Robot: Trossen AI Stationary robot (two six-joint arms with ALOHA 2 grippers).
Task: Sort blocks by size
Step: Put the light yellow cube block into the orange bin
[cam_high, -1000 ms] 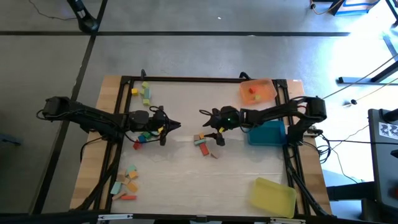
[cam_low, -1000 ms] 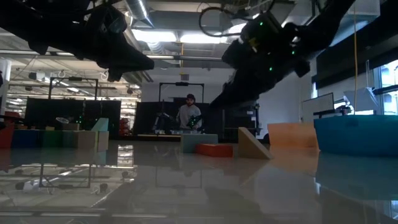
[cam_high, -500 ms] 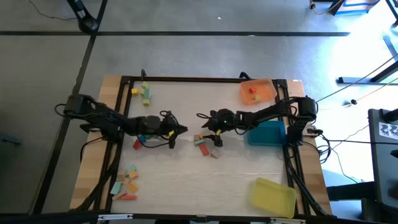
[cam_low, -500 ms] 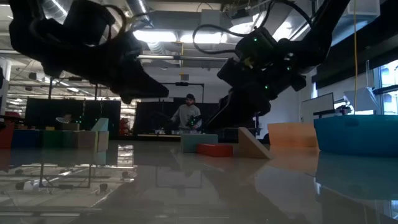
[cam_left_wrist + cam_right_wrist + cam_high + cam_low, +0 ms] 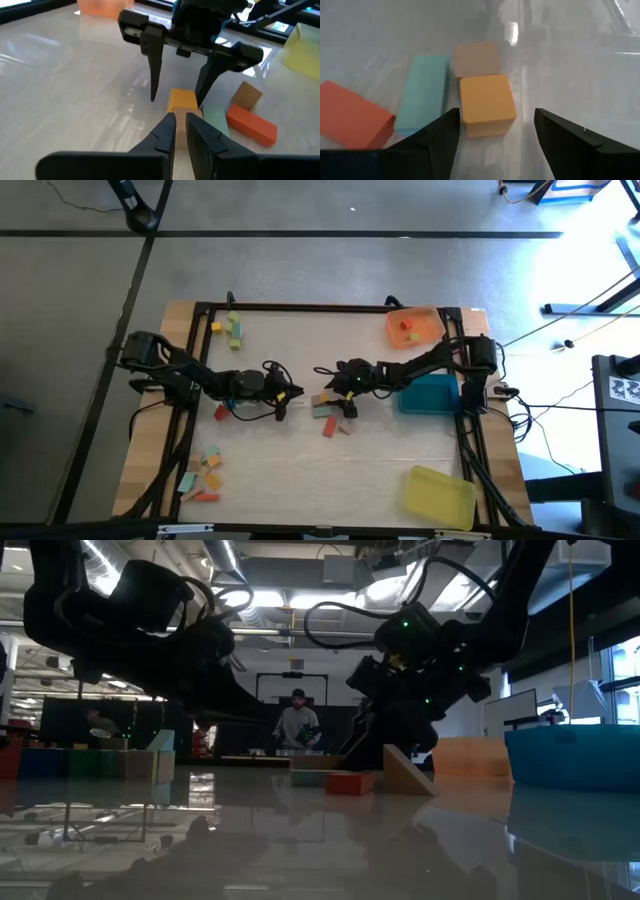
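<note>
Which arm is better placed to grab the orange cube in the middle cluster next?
The right. The right gripper has its jaws open with the orange cube between them, low over the table. The left gripper points at the same cluster, but its jaws are shut and short of the cube.

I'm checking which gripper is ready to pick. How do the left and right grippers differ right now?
The right gripper is open, its fingers either side of the orange cube; the left gripper has its fingers nearly together and holds nothing. The right gripper sits low over the middle block cluster, while the left gripper points at that cluster from the side. Both are dark two-finger grippers near the table's middle.
</note>
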